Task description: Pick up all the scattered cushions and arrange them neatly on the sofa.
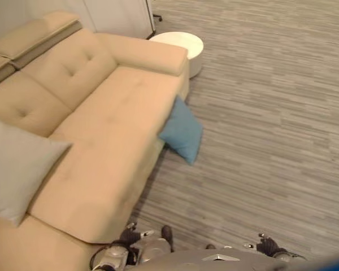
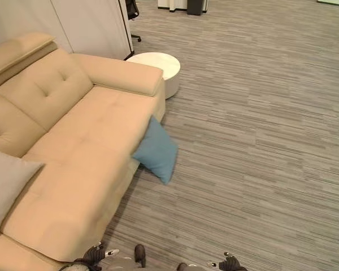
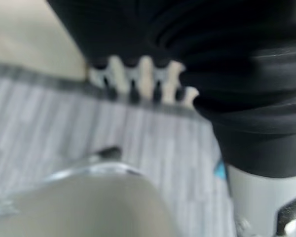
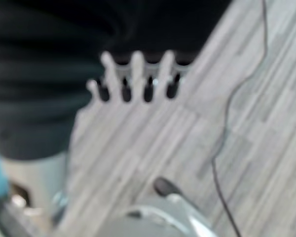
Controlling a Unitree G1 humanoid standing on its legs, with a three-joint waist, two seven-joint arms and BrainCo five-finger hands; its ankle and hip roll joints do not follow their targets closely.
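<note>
A blue cushion [image 1: 182, 131] stands on the floor, leaning against the front of the beige sofa [image 1: 113, 130] near its far armrest. A grey cushion [image 1: 14, 164] lies on the sofa seat at the near left. My left hand [image 1: 120, 247] hangs low beside the sofa's near corner, its fingers [image 3: 138, 81] relaxed and holding nothing. My right hand [image 1: 268, 245] hangs over the bare floor at the lower right, fingers [image 4: 133, 76] straight and empty. Both hands are well short of the blue cushion.
A round white side table [image 1: 179, 46] stands on the floor just past the sofa's far armrest. Pale cabinet panels [image 2: 90, 25] rise behind the sofa. Striped grey carpet [image 2: 260, 141] stretches wide to the right of the sofa.
</note>
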